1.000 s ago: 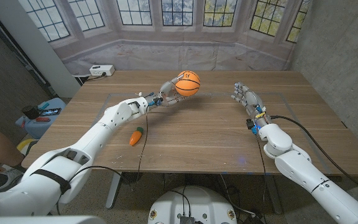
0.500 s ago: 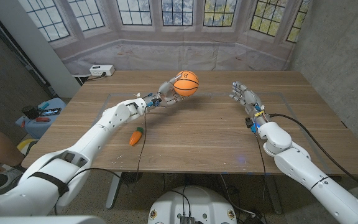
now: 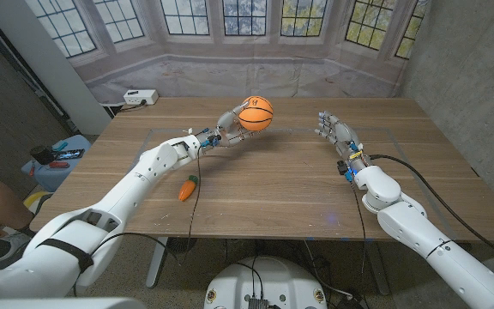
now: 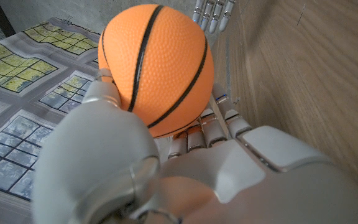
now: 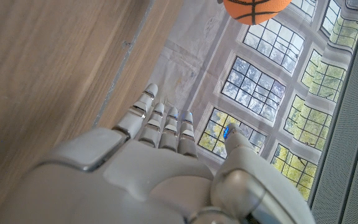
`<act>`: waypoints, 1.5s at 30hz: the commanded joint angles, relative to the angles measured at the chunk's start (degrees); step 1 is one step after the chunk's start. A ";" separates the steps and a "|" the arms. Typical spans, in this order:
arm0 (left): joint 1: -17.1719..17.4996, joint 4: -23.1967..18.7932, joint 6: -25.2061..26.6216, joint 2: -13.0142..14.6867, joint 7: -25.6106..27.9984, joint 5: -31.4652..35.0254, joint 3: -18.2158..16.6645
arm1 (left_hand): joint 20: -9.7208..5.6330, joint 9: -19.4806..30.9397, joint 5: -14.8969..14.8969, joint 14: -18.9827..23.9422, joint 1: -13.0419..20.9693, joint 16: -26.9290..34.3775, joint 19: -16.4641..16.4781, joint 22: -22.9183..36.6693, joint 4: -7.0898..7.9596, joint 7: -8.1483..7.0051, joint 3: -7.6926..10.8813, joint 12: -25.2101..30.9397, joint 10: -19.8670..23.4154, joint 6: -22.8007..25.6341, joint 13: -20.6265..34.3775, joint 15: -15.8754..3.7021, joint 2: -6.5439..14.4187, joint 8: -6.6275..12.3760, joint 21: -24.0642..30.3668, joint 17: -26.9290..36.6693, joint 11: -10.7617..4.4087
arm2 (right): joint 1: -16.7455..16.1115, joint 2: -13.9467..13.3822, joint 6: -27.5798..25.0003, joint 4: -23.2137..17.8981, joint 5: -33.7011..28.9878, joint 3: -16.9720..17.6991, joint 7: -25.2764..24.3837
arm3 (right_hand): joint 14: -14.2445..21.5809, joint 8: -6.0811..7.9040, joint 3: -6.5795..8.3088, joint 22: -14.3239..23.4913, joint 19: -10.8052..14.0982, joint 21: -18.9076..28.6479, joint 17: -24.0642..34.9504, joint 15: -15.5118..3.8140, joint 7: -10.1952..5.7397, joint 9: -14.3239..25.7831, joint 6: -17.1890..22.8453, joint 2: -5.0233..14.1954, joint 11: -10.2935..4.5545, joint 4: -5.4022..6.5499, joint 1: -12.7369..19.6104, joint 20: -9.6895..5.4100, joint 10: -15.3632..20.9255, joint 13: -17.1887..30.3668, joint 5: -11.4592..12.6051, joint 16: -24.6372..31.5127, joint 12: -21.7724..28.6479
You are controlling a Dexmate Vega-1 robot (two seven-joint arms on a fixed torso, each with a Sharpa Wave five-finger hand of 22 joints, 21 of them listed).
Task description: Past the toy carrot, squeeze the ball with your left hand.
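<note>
Ball [image 3: 256, 113] orange, pebbled, with black seams.

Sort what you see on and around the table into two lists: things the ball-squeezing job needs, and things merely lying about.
Belongs to the job:
- ball, orange, held in the left hand

Just lying about:
- toy carrot, on the table nearer the robot
- right hand, holding nothing, fingers apart
- white power strip at the table's far corner
- blue bin beside the table

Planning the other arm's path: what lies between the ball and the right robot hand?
Nothing: in the head view the stretch from the ball, held by the left robot hand, across to the open right robot hand is bare wooden table.
</note>
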 commanded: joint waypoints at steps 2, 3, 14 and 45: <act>-0.56 1.12 0.35 0.31 -2.16 -0.24 0.10 | 0.32 0.14 0.05 -0.79 -0.92 -0.31 -1.15 0.09 0.25 0.18 0.02 -0.44 -1.13 -1.35 0.23 0.37 -0.04 -0.72 -0.49 0.07 0.49 | 0.80 -0.02 -0.67 0.28 0.06 -0.57 0.34 | 0.24 0.06 -0.10 0.14 0.06 0.38 0.19 0.25 0.24 0.12 0.17 -0.03 0.29 -0.12 0.58 -0.06 0.06 0.30 0.12 0.15 0.12; -0.64 1.22 0.33 0.32 -2.31 -0.13 0.19 | 0.86 0.12 0.01 -0.89 -1.14 -0.38 -1.70 0.10 0.24 0.14 -0.06 -0.51 -1.27 -1.37 0.24 0.37 -0.18 -0.81 -0.74 0.06 0.55 | 0.81 -0.06 -0.71 0.25 0.06 -0.58 0.35 | 0.25 0.04 -0.10 0.14 0.06 0.38 0.19 0.24 0.24 0.12 0.13 -0.03 0.30 -0.12 0.58 -0.06 0.07 0.30 0.12 0.16 0.12; -0.90 2.16 0.74 -0.10 -3.36 -0.42 0.24 | 1.78 0.06 -0.14 -2.40 -2.40 -1.05 -2.88 0.17 0.31 0.93 -0.21 -1.19 -2.71 -3.02 0.29 1.51 -0.20 -1.89 -1.42 0.11 1.61 | 0.48 -0.53 -1.25 -0.13 0.34 -0.44 0.35 | 0.22 0.07 -0.14 0.14 0.06 0.37 0.19 0.27 0.25 0.11 0.18 -0.03 0.19 -0.13 0.60 -0.01 0.04 0.30 0.11 0.14 0.12; -2.79 6.83 0.65 -1.87 -6.18 -0.03 0.34 | 3.74 -0.20 -0.43 -7.55 -5.12 -3.11 -6.93 0.44 -0.47 0.07 0.11 -3.42 -8.37 -9.30 0.67 4.51 0.17 -4.92 -3.77 0.46 4.25 | 1.70 -0.80 -2.42 0.94 1.19 -0.86 1.37 | 0.12 0.01 -0.17 0.14 0.02 0.34 0.20 0.46 0.31 0.10 0.02 0.04 0.30 -0.14 0.68 -0.04 -0.09 0.30 0.12 0.12 0.09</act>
